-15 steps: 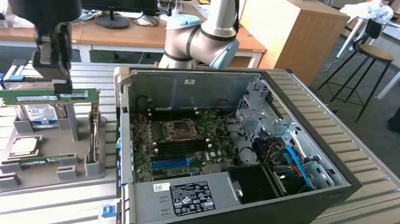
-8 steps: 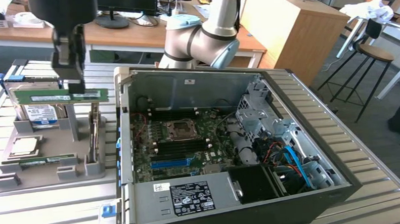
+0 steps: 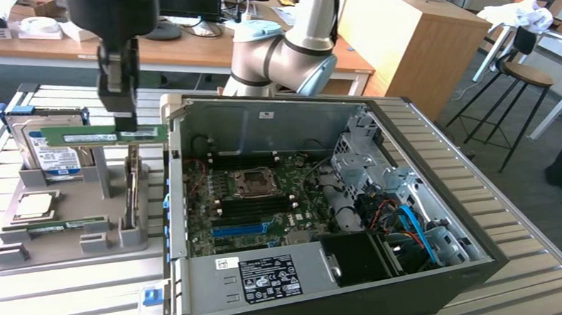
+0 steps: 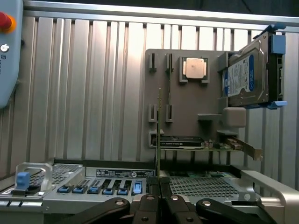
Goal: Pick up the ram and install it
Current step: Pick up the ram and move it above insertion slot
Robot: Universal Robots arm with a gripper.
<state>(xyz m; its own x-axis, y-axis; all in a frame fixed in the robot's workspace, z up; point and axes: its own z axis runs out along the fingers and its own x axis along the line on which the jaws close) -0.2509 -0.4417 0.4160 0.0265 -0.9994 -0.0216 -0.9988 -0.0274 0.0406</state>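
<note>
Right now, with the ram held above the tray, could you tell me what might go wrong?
The gripper pinches the ram off-centre, so the stick may tilt or slip. One end of the stick hangs close to the wall of the computer case, which it could strike when carried across.
</note>
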